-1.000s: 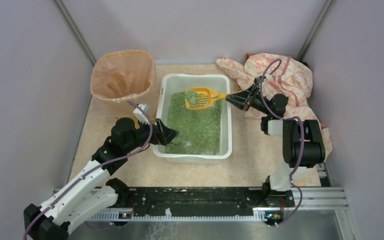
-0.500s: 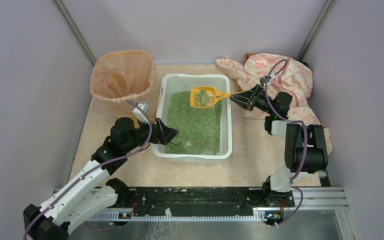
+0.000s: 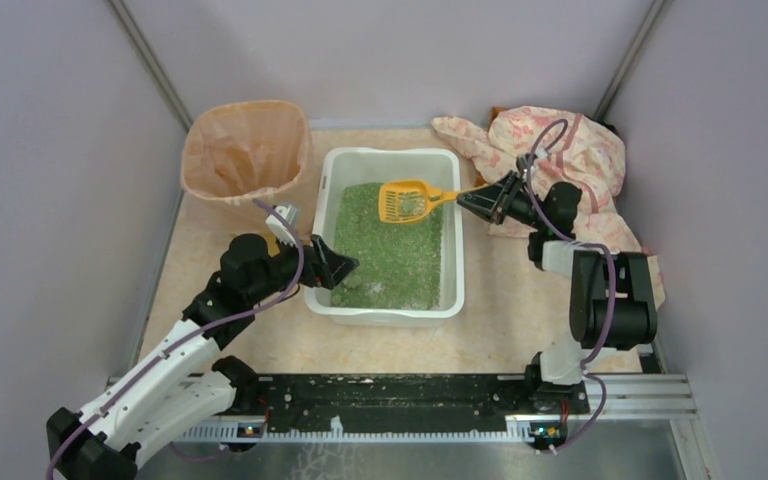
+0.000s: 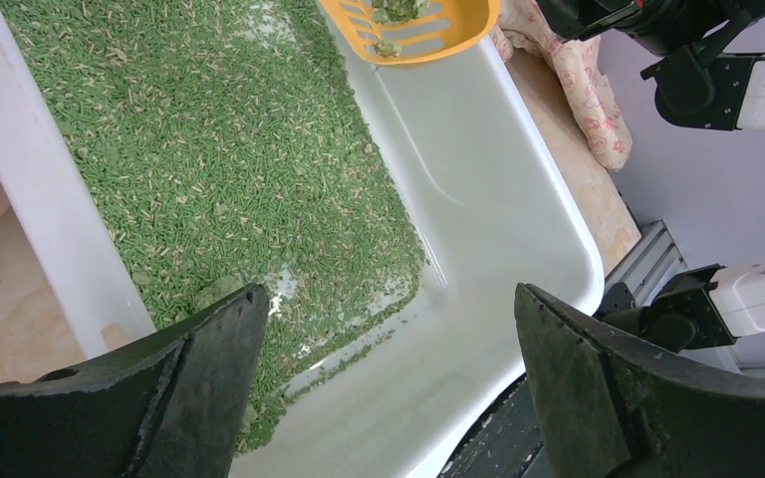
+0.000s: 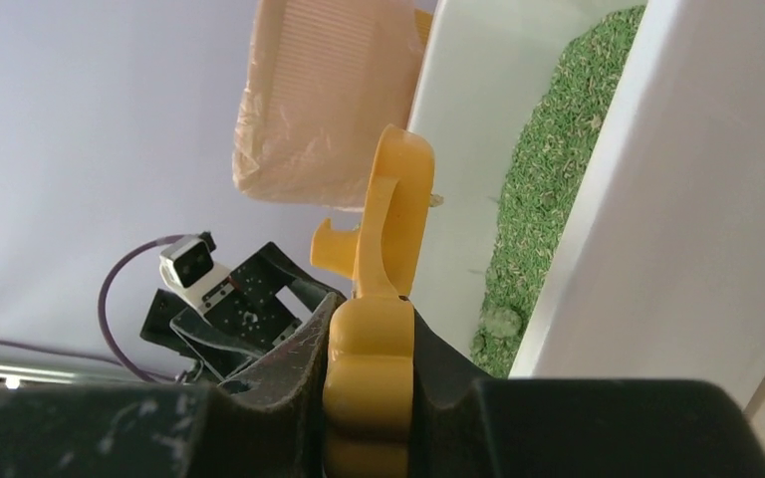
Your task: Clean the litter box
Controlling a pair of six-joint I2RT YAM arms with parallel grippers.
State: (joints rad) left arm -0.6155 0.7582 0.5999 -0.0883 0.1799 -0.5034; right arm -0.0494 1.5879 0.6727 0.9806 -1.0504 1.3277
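Observation:
The litter box (image 3: 385,312) is a white tub with green litter, at the table's middle. My right gripper (image 3: 470,200) is shut on the handle of the orange-yellow scoop (image 3: 405,200). It holds the scoop above the litter at the box's far right, with a little green litter in it. The right wrist view shows the handle (image 5: 369,388) clamped between both fingers, with the box wall (image 5: 677,199) beside it. My left gripper (image 3: 335,268) is open and empty over the box's near left corner. Its wrist view shows litter and bare white floor (image 4: 478,179) between the fingers, and the scoop (image 4: 428,25) at the top.
A round bin lined with a peach bag (image 3: 245,150) stands left of the box, at the back. A pink flowered cloth (image 3: 560,150) lies at the back right, behind my right arm. A greenish clump (image 5: 500,324) lies in the litter near the front.
My right gripper has shifted slightly right with the scoop, and the scoop holds less litter than a second ago. The left arm has not moved.

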